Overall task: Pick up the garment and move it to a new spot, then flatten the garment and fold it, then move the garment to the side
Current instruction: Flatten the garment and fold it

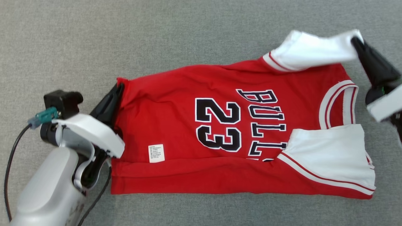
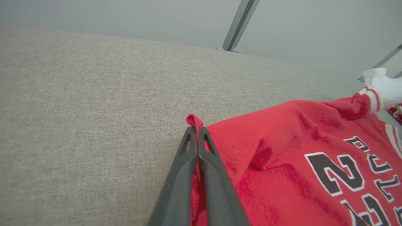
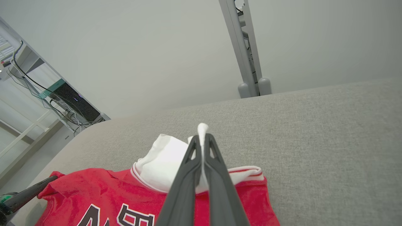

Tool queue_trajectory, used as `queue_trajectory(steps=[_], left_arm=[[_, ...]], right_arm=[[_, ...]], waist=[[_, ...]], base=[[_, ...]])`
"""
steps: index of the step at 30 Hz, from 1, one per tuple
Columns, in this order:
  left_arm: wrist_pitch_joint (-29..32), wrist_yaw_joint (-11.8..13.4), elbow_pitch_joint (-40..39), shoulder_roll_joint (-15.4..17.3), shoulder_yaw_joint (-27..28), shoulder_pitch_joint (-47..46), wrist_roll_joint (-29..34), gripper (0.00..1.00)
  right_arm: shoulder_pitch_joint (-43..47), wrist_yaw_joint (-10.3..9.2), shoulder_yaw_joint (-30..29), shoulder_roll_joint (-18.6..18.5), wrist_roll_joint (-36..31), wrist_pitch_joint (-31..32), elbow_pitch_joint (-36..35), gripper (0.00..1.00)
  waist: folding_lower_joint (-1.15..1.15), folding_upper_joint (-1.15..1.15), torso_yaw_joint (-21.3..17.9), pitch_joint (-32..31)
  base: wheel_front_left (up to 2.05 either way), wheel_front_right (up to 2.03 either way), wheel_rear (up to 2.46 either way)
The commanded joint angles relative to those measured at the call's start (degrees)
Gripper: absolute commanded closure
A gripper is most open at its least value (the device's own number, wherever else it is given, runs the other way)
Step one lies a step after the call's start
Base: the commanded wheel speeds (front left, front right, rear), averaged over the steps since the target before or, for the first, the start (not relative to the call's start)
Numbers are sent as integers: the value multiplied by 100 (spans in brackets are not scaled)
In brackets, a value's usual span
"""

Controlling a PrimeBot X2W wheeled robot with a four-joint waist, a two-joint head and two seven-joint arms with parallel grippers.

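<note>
Left gripper (image 1: 118, 88) clamped on hem of red Bulls jersey (image 1: 188, 125)
Right gripper (image 1: 355, 40) pinches white sleeve (image 1: 311, 50); jersey lies half-spread on grey fabric surface (image 1: 94, 37). Flattening looks finished; the rest of the folding and moving aside are left.

Grey cloth-covered surface (image 1: 201, 34) under a plain pale wall (image 3: 141, 47)
The surface is a coarse woven grey fabric, flat and even, with a rounded far edge in both wrist views. Behind it in the right wrist view a grey metal post (image 3: 241, 47) rises against the wall, with two short rounded grey caps (image 3: 254, 88) at its foot, just past the surface's edge. At that view's left stands an open rack (image 3: 19, 62) strung with loose dark cables (image 3: 34, 84), holding a black box (image 3: 77, 106) on a teal-edged shelf, with pale floor (image 3: 28, 153) below. In the left wrist view a slanted metal bar (image 2: 238, 25) meets the far edge, and thinner bars (image 2: 384, 59) cross the right margin
</note>
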Motion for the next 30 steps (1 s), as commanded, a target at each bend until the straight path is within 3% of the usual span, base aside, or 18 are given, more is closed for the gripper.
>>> queue_trajectory(steps=[1, 6, 10, 17, 24, 25, 26, 27, 28, 30], left_arm=[[49, 94, -206, 107, 25, 182, -57, 100], [215, 449, -1202, 424, 147, 856, -119, 100], [246, 588, -1606, 544, 246, 1121, -200, 100], [199, 780, -2186, 681, 439, 1676, -399, 100], [52, 856, -2168, 531, 564, 2112, -704, 100], [31, 851, -2120, 496, 564, 2162, -739, 93], [17, 870, -2062, 495, 555, 2201, -722, 65], [-46, 868, -2032, 433, 568, 2242, -756, 47], [-115, 874, -1991, 387, 577, 2280, -765, 0], [-277, 924, -1911, 356, 580, 2395, -683, 0]], right_arm=[[295, 1, -66, -46, 154, -120, -180, 100], [1558, 2, -497, -169, 544, -542, -866, 100], [2111, 2, -763, -153, 643, -628, -1131, 100], [3136, 2, -1341, 193, 693, -701, -1468, 100], [3761, 2, -1637, 689, 442, -702, -1378, 100], [3820, 2, -1625, 750, 380, -702, -1328, 100], [3857, 2, -1626, 800, 270, -703, -1273, 98], [3882, 2, -1684, 863, 153, -703, -1215, 61], [3925, 2, -1708, 939, 39, -703, -1160, 4], [3976, 2, -1874, 1072, -358, -703, -1012, 0]], waist=[[0, 0, -56, -68], [0, 0, -129, -195], [0, 0, -163, -224], [0, 0, -248, -206], [0, 0, -280, -195], [0, 0, -281, -203], [0, 0, -288, -213], [0, 0, -292, -225], [0, 0, -300, -247], [0, 0, -321, -289]], base=[[0, 0, 0], [0, 0, 0], [0, 0, 0], [0, 0, 0], [0, 0, 0], [0, 0, 0], [0, 0, 0], [0, 0, 0], [0, 0, 0], [0, 0, 0]])
